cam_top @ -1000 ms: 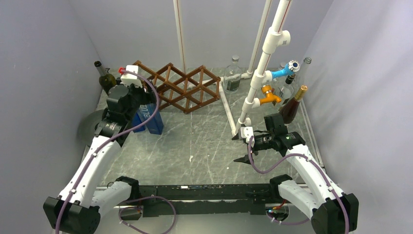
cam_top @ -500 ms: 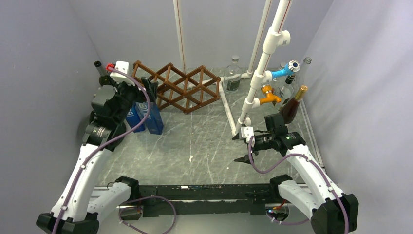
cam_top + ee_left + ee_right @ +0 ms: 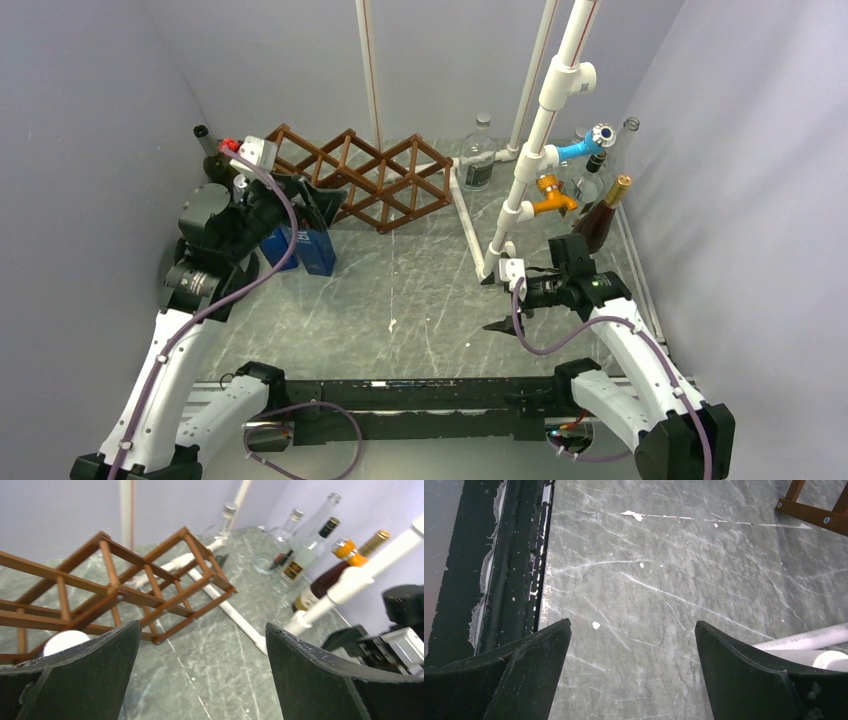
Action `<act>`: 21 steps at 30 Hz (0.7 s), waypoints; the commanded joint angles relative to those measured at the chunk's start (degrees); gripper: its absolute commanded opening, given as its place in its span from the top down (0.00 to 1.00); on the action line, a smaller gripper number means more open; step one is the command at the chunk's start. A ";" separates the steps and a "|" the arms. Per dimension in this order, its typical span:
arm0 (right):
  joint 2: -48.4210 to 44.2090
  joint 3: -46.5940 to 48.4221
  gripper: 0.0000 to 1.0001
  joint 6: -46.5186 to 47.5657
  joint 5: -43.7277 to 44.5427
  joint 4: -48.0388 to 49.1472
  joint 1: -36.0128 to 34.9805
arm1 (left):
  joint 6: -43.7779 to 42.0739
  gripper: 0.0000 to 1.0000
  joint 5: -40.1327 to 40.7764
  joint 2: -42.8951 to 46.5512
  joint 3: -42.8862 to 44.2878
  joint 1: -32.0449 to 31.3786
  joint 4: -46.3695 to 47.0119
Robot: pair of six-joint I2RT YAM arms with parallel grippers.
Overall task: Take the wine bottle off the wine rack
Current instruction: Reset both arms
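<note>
- Drawn up and back off the blue wine bottle (image 3: 316, 252) since a second ago with the left hand (image 3: 318, 200); spread wide now, released, grasping nothing
- Standing upright on the worktop (image 3: 420, 300), just under and in front of that hand, the blue wine bottle, out of the wine rack (image 3: 375, 180) and just beside its end
- Beyond the left hand's fingertips, the wine rack, cells bare
- Right hand (image 3: 490, 303) spread wide too, empty, low over bare worktop, white pipe (image 3: 809, 641) just beside one finger, rack well apart
</note>
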State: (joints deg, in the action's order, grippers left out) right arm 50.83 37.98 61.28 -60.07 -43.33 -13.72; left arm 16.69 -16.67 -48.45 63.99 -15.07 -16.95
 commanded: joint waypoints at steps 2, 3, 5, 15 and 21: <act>-1.18 1.78 0.03 2.52 -1.20 -2.02 1.50 | 3.77 0.01 -6.85 3.71 -3.91 -2.13 3.42; -1.31 1.82 0.03 2.75 -1.19 -2.48 1.83 | 3.60 0.00 -6.48 4.25 -4.83 -3.33 4.00; -1.66 1.90 0.03 3.23 -1.02 -3.16 2.66 | 2.92 0.01 -4.76 5.23 -6.83 -6.74 5.14; -2.45 4.16 0.00 5.13 0.48 -10.86 5.85 | -2.77 0.01 10.52 6.79 -18.03 -29.38 12.42; -6.83 4.07 0.00 0.05 6.63 -10.39 6.20 | -3.88 0.01 20.21 8.32 -25.45 -38.50 16.47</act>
State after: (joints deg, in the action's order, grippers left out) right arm 47.09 39.81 63.88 -57.19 -52.77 -7.90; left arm 14.74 -5.30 -42.02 41.21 -48.88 -6.72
